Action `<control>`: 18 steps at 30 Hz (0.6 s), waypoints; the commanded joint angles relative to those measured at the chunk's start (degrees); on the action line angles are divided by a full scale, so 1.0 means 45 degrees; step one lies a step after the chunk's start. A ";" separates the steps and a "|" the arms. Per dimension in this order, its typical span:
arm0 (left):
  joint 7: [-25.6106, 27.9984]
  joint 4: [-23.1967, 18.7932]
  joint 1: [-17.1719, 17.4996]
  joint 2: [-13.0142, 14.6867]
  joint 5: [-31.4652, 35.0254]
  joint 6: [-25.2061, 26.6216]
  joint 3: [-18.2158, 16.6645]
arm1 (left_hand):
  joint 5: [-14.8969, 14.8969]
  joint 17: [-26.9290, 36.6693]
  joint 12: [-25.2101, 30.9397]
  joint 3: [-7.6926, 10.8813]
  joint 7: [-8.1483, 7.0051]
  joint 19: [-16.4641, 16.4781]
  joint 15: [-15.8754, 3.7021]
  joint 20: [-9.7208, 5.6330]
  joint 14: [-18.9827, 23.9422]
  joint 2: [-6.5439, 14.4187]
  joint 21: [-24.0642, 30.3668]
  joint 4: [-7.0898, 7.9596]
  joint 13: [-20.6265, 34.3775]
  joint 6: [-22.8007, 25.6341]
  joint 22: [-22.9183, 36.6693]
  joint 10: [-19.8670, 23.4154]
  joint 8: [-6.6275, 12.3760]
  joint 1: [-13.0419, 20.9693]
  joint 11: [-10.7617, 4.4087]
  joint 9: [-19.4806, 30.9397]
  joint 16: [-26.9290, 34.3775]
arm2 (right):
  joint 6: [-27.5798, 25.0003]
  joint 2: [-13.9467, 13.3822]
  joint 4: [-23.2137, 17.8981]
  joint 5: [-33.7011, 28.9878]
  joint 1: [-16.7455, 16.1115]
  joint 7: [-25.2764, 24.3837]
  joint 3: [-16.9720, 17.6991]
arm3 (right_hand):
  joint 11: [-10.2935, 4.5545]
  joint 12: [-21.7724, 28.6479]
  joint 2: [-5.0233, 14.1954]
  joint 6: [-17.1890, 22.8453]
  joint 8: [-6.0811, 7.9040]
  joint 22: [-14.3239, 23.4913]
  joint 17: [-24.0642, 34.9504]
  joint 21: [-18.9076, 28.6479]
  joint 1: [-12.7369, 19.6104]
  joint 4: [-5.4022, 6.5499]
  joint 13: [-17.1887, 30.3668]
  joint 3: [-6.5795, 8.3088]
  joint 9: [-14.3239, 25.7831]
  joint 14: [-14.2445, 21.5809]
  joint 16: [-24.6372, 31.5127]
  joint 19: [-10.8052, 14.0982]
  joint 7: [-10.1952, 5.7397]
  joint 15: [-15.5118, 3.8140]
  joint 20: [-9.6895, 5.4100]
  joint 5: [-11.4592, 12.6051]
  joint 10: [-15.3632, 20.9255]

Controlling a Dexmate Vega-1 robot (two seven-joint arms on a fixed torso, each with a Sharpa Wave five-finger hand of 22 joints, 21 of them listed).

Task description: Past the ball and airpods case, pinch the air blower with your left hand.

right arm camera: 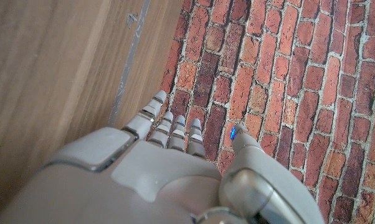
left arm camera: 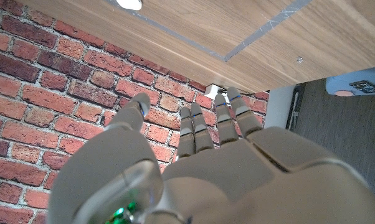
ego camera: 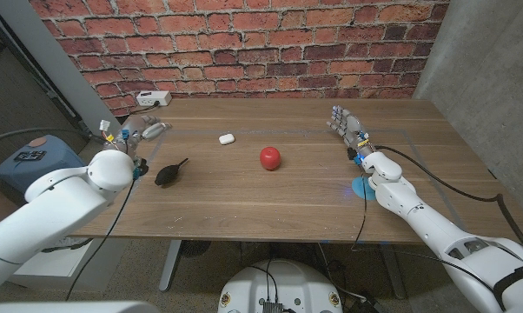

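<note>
Hovering by the tabletop's left edge, the left hand (ego camera: 133, 136) has its fingers (left arm camera: 192, 127) spread and nothing between them. The wrist view looks along its palm toward the brick wall (left arm camera: 63, 93) and the table (left arm camera: 237, 25). The blower (ego camera: 170, 173), black, lies on the wood near that left edge, just beside the left arm's white joint and apart from the hand. Toward the middle of the tabletop sits the red ball (ego camera: 270, 157). The white case (ego camera: 226, 137) rests a little closer to the far edge, near the ball but not touching it. Over to the right of the middle, the right hand (ego camera: 348, 129) is spread too, fingers (right arm camera: 169, 127) apart and gripping nothing. A white power strip (ego camera: 153, 98) sits at the far left corner.
</note>
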 commanded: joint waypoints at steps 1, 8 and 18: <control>-0.0013 -0.0601 -0.0099 0.0079 0.0624 0.1900 0.0025 | 0.0112 -0.0009 0.0089 -0.0046 0.0212 0.0079 0.0026 0.0009 0.0149 -0.0114 0.0140 0.0040 0.0090 0.0236 0.0031 0.0177 0.0049 0.0121 0.0143 0.0060 -0.0080 | 0.0042 0.0178 0.0355 0.0003 0.0151 0.0039 -0.0033 | 0.0085 0.0049 -0.0002 0.0011 0.0077 0.0060 -0.0012 0.0080 0.0170 -0.0118 -0.0009 0.0014 0.0039 0.0071 0.0048 0.0059 0.0082 0.0060 0.0079 0.0003 0.0017; -0.0177 -0.0762 -0.0198 0.0296 0.0813 0.2804 0.0140 | 0.0162 -0.0024 0.0101 -0.0088 0.0407 0.0089 0.0040 0.0007 0.0095 -0.0156 0.0172 0.0062 0.0136 0.0394 0.0042 0.0296 0.0055 0.0184 0.0427 0.0050 -0.0195 | 0.0039 0.0244 0.0600 0.0036 0.0252 0.0125 -0.0038 | 0.0082 0.0052 0.0004 0.0015 0.0078 0.0060 -0.0011 0.0084 0.0179 -0.0137 -0.0008 0.0004 0.0039 0.0089 0.0058 0.0070 0.0090 0.0057 0.0083 0.0001 0.0027; -0.0668 -0.0789 -0.0624 0.0535 0.0600 0.3771 0.0339 | 0.0173 0.0001 -0.0029 -0.0259 0.0618 -0.0048 0.0084 0.0065 0.0012 -0.0237 0.0157 0.0140 0.0192 0.0195 0.0056 0.0141 -0.0118 0.0153 0.0619 0.0025 -0.0323 | 0.0041 0.0243 0.0861 0.0064 0.0372 0.0277 -0.0025 | 0.0096 0.0055 0.0009 0.0019 0.0079 0.0062 -0.0007 0.0086 0.0188 -0.0164 -0.0007 -0.0016 0.0040 0.0085 0.0060 0.0076 0.0105 0.0085 0.0088 -0.0003 0.0034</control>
